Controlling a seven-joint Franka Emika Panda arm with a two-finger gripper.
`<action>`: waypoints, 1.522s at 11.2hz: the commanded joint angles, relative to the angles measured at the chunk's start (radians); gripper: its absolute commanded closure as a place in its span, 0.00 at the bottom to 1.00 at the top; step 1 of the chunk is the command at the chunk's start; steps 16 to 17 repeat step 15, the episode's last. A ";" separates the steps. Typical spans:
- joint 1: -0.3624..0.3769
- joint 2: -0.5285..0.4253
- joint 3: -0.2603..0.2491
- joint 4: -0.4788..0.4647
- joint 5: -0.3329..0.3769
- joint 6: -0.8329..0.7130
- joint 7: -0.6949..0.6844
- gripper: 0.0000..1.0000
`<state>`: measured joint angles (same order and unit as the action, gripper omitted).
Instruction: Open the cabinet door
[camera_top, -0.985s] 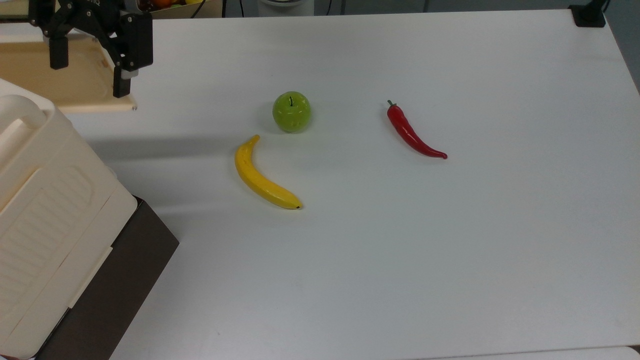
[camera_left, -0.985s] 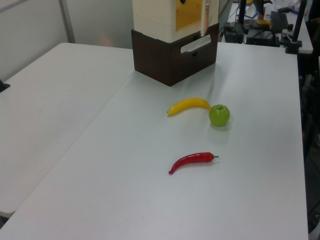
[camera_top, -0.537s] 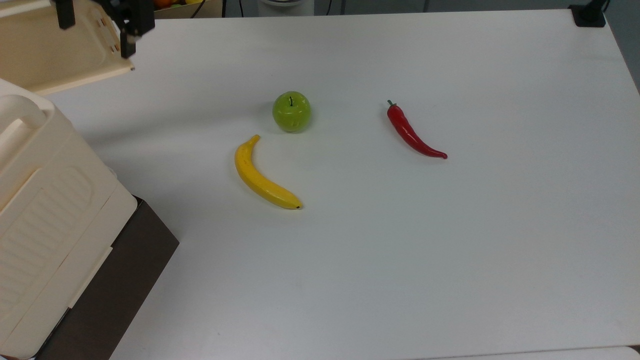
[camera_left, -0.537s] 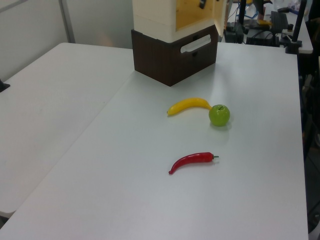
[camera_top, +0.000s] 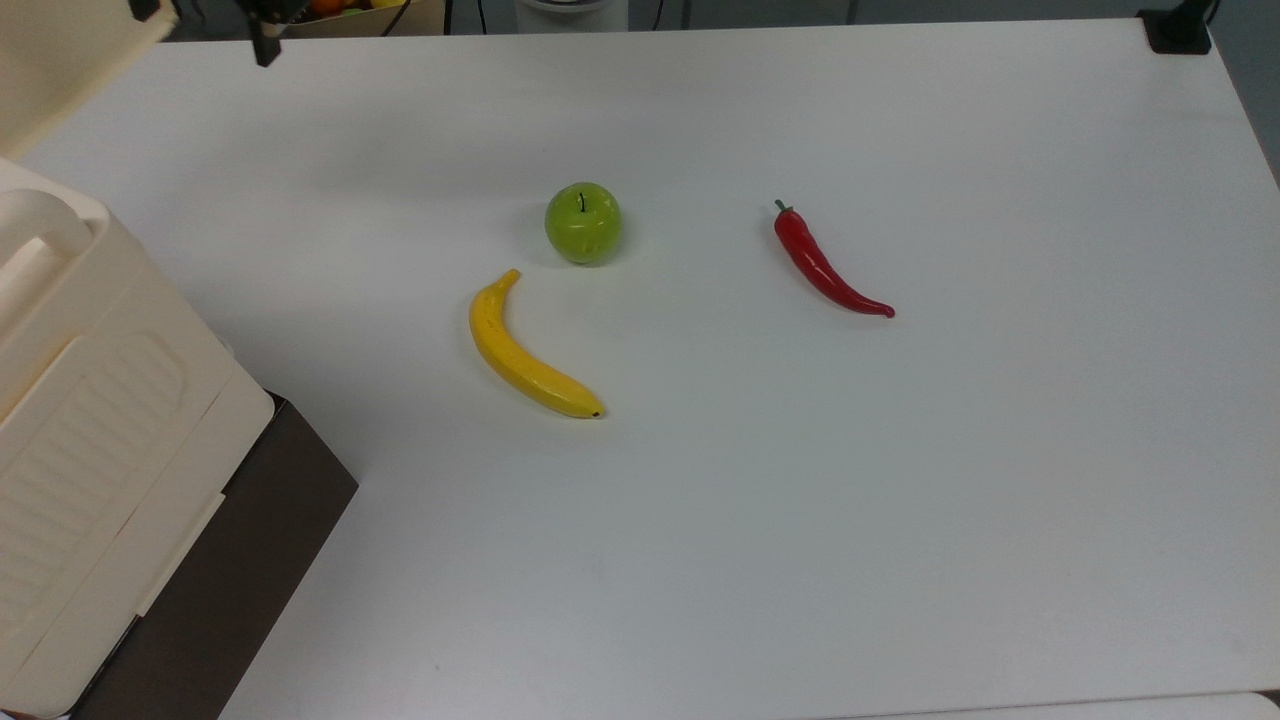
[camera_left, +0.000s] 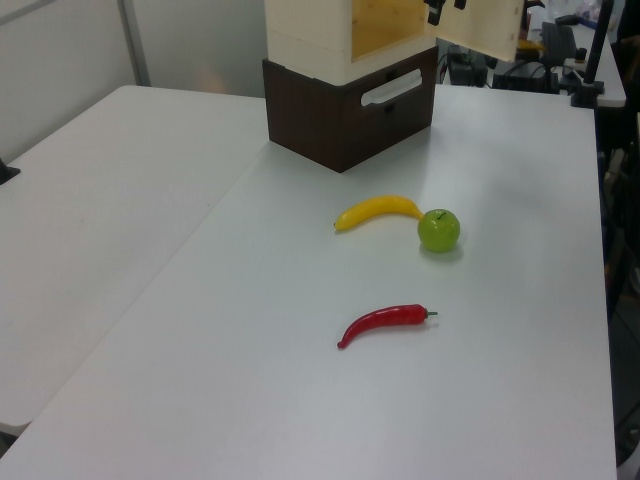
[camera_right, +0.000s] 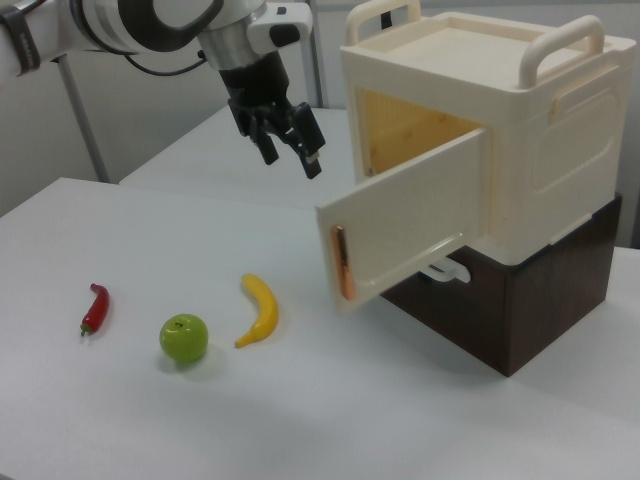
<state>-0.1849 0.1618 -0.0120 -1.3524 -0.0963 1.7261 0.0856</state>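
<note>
White bench (camera_top: 900, 500) carrying the cabinet (camera_right: 520, 150), a large cream unit on a dark brown base (camera_right: 520, 300), at the right view's right. The cabinet door (camera_right: 405, 228) now stands swung wide on its hinge, its free edge pointing toward the right view's left and its brown handle (camera_right: 339, 262) visible along that edge; a second ago, in the top view, the door lay lower in the picture with the gripper beside its free edge, and half a second ago it was partly swung, so the opening has widened across the interval. The tan interior (camera_right: 400, 125) is exposed and, as far as it can be seen, holds nothing. The gripper (camera_right: 284, 140) has moved sideways and hangs above the bench, apart from the door, its fingers spread and holding nothing. Judged from this position, the task appears essentially complete, with only the arm's retreat remaining. Loose on the bench, well apart from the cabinet: banana (camera_top: 525, 350), with the green apple (camera_top: 583, 222) near its tip, and red chilli pepper (camera_top: 825, 265) farther toward the top view's right.
</note>
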 joint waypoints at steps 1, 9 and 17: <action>0.039 -0.025 0.030 -0.057 0.084 -0.020 -0.015 0.00; 0.307 -0.171 0.029 -0.292 0.033 -0.077 0.066 0.00; 0.311 -0.174 -0.020 -0.277 0.030 -0.151 -0.003 0.00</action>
